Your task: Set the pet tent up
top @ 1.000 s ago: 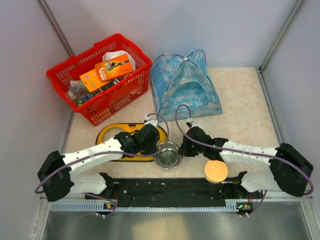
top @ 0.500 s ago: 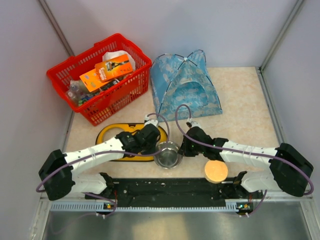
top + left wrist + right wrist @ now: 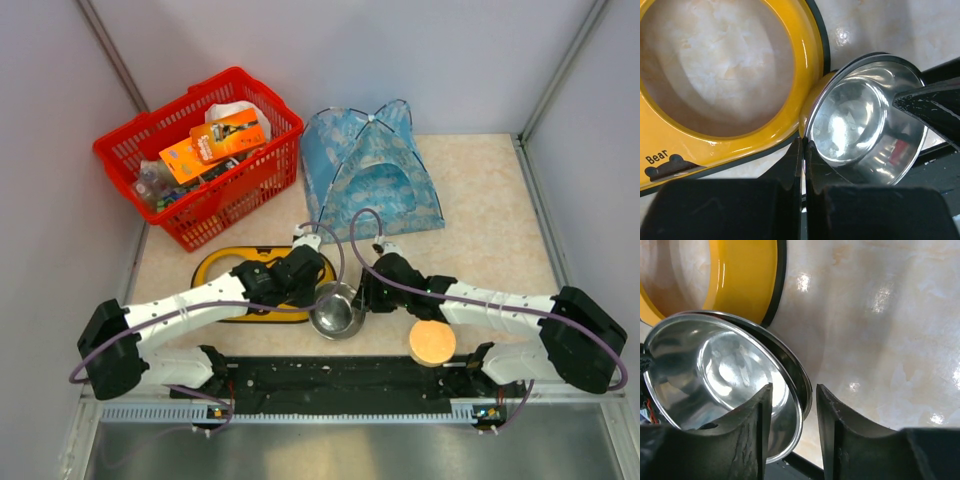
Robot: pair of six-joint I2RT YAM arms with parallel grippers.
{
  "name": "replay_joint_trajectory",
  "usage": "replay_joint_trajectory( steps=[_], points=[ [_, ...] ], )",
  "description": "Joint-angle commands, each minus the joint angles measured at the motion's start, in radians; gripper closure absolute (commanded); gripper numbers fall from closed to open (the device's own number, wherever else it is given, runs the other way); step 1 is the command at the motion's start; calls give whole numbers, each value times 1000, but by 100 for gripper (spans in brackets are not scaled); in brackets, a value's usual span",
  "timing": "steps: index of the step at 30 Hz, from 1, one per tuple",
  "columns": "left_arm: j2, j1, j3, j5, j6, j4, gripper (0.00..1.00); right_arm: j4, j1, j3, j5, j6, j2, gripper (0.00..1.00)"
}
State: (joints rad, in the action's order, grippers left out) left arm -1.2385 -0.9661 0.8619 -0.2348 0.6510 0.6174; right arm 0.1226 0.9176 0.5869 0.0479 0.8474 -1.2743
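Inspector: Status of the left gripper (image 3: 804, 150)?

Technician: Fingers are pressed almost together, with the thin rim of the round stainless-steel bowl (image 3: 860, 125) entering the slit between them. This is a pinch on the rim. The bowl sits tilted, with its edge against or just over the yellow plastic feeder tray (image 3: 805, 65) with the round opening; which of the two cannot be told. Judgement: the rim is pinched because the bowl wall looks too wide and smooth for these jaws.

Inspector: Right gripper (image 3: 794, 390)?

Technician: Jaws are parted, one finger inside the bowl and one outside, straddling the opposite rim. A gap shows beside the rim, so no clamp is confirmed. Judgement: holds on two sides steady a tilted bowl on its way to the tray opening.

Inspector: Location of the task item?

Technician: Light-blue printed fabric pet tent (image 3: 370, 175) stands at the back of the table (image 3: 480, 200), domed on its dark poles, with the arched doorway facing the arms. It is just beside the red plastic basket (image 3: 230, 200). It lies beyond both grippers, well apart from them — neither touches it. Judgement: the tent looks already erected — the work in hand concerns the bowl. An orange round disc (image 3: 432, 342) rests by the right arm, near the bowl.
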Motion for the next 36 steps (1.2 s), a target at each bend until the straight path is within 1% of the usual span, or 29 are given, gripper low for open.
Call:
replay_joint_trajectory(
  steps=[1, 4, 8, 9, 10, 12, 15, 16, 17, 20, 23, 25, 26, 27, 29, 30, 33, 34, 36],
  points=[
    [51, -6, 32, -38, -5, 4, 100, -32, -6, 7, 15, -22, 44, 56],
    [71, -8, 19, -31, 2, -22, 100, -40, -6, -7, 12, -25, 78, 51],
    [94, -6, 8, -27, 7, -39, 100, -34, -6, -21, 23, -31, 128, 35],
    [100, -8, 6, -31, 9, -41, 100, -31, -6, -21, 30, -31, 138, 32],
    [105, -8, 8, -32, 7, -41, 100, -26, -6, -22, 30, -33, 145, 32],
    [109, -5, 3, -32, 12, -45, 100, -23, -6, -21, 29, -33, 159, 33],
    [113, -5, 0, -28, 15, -53, 100, -78, -6, -29, -29, -47, 176, 49],
    [113, -6, -1, -29, 19, -51, 100, -95, -8, -25, -43, -48, 173, 52],
    [114, -6, -4, -29, 22, -53, 100, -104, -8, -21, -89, -56, 167, 55],
    [123, -8, -9, -23, 22, -57, 100, -107, -6, -2, -115, -74, 126, 55],
    [132, -6, -12, -26, 22, -54, 100, -95, -8, -5, -97, -88, 90, 46],
    [143, -6, -18, -26, 22, -56, 100, -115, -6, -18, -108, -99, 79, 45],
    [145, -6, -20, -24, 24, -57, 100, -162, -8, -30, -124, -102, 79, 45],
    [146, -6, -24, -23, 24, -61, 100, -185, -6, -42, -137, -102, 76, 47],
    [146, -6, -27, -18, 25, -61, 100, -198, -6, -39, -161, -110, 70, 61],
    [145, -6, -29, -21, 25, -59, 100, -208, -6, -42, -175, -110, 73, 71],
    [143, -6, -32, -34, 33, -51, 100, -203, -5, -38, -168, -108, 95, 98],
    [145, -6, -32, -46, 35, -47, 96, -181, -5, -27, -151, -108, 105, 100],
    [152, -5, -37, -63, 38, -42, 84, -126, -6, -7, -110, -111, 128, 100]
  ],
)
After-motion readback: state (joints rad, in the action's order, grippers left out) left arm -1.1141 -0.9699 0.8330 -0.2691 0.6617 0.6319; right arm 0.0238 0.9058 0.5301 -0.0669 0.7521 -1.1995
